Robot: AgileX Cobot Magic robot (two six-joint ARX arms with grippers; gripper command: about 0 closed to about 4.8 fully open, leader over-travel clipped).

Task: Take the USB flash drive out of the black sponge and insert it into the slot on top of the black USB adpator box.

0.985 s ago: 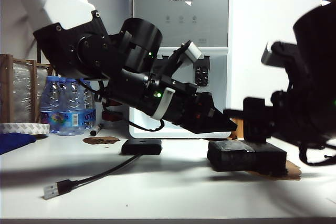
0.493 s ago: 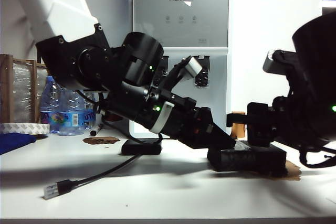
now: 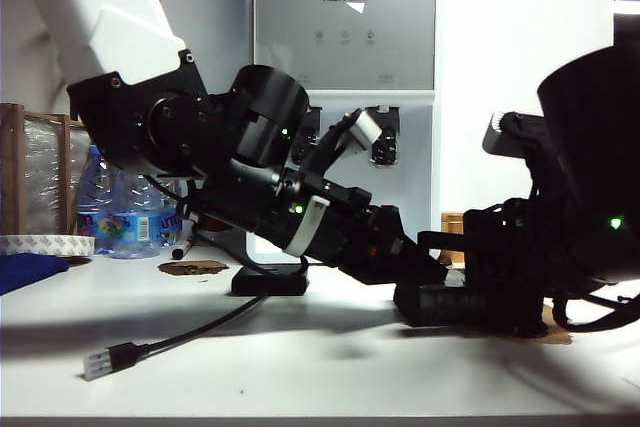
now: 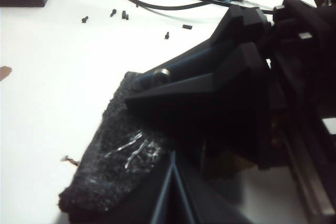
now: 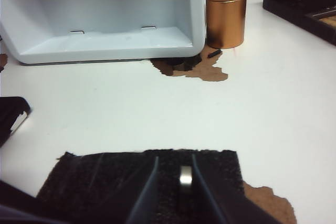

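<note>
On the desk [image 3: 300, 357], right of centre in the exterior view, the sponge [image 3: 450, 305] lies flat with both hands down at it. The left hand [image 3: 425, 269] comes in from the ten o'clock side, its tip resting on the sponge's near-left top edge; its jaws are closed, with nothing between them. The right hand [image 5: 178, 190] is lowered over the sponge [image 5: 105, 174] from the three o'clock side. Its fingers [image 5: 144, 192] stand narrow, one on each side of the drive [image 5: 186, 176], which stands upright in the foam between them; contact cannot be confirmed. The box [image 3: 270, 280] sits well apart at nine o'clock from the sponge, its cable [image 3: 200, 327] trailing toward the desk's front edge to the plug [image 3: 97, 364]. A dispenser [image 3: 345, 57] stands behind.
</note>
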